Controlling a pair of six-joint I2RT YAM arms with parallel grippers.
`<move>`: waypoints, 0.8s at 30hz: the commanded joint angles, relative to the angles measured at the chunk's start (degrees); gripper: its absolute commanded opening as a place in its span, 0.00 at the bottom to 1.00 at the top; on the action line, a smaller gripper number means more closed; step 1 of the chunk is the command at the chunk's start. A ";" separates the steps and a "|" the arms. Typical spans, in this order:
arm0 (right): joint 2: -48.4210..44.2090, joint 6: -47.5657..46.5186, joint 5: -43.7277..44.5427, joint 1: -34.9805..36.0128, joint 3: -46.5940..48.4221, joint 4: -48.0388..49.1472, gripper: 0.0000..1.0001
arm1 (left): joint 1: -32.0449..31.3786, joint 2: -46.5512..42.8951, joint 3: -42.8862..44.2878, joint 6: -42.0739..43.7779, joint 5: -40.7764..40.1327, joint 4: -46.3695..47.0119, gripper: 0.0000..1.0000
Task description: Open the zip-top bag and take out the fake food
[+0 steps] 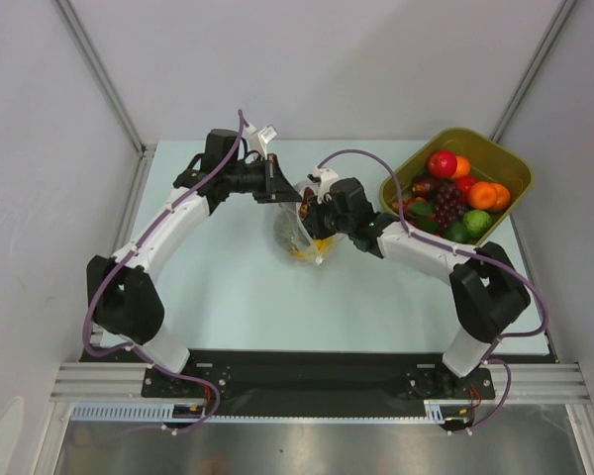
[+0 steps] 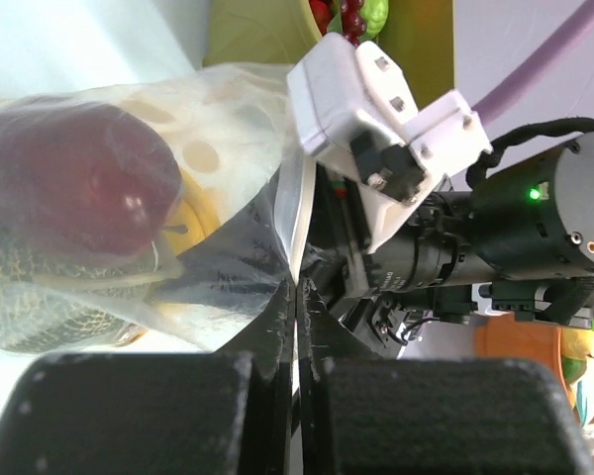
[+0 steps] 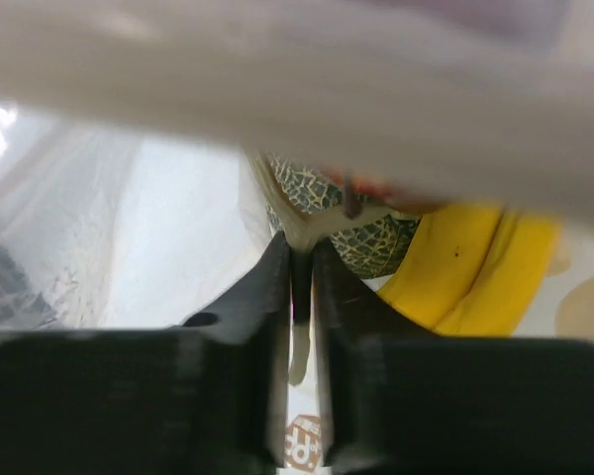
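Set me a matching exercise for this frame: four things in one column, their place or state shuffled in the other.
1. zip-top bag
2. olive-green tub
3. banana
4. left gripper

a. far right corner of the table
b. yellow, inside the bag
c. middle of the table
d. shut on the bag's edge

Pairs: 1-c, 2-a, 3-b, 4-d

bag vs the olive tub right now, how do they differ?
The zip-top bag is clear, crinkly film; the tub is opaque olive and open-topped. The bag is pinched by the left hand and the right hand; the tub is untouched. The bag is mid-table, the tub at the far right corner. Both hold toy fruit.
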 commanded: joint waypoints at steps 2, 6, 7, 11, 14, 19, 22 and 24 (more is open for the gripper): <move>0.41 0.24 -1.41 0.26 4.82 -2.97 0.00 | 0.21 -0.86 1.24 1.71 -0.48 0.50 0.00; -2.13 0.68 -0.97 -0.09 6.40 -3.69 0.00 | 1.00 -0.51 1.06 4.35 -3.55 -2.57 0.00; -2.57 1.55 -1.06 -0.53 6.66 -3.87 0.00 | 1.35 -0.25 1.06 5.66 -4.25 -3.19 0.00; -4.94 4.36 -2.46 -1.93 7.72 -3.87 0.00 | 1.97 -0.33 1.06 7.52 -5.58 -5.13 0.00; -5.92 6.65 -2.99 -3.42 7.29 -2.65 0.00 | 2.41 -0.42 1.06 8.22 -6.19 -5.74 0.00; -8.55 11.93 -5.80 -6.06 4.56 2.01 0.00 | 2.67 -0.34 0.36 9.10 -6.90 -6.45 0.00; -9.34 12.20 -6.59 -6.77 4.56 2.63 0.00 | 2.93 -0.33 -0.08 9.19 -7.07 -6.71 0.00; -9.26 11.50 -7.21 -6.86 4.64 1.59 0.00 | 2.93 -0.25 -0.34 9.02 -7.08 -6.19 0.00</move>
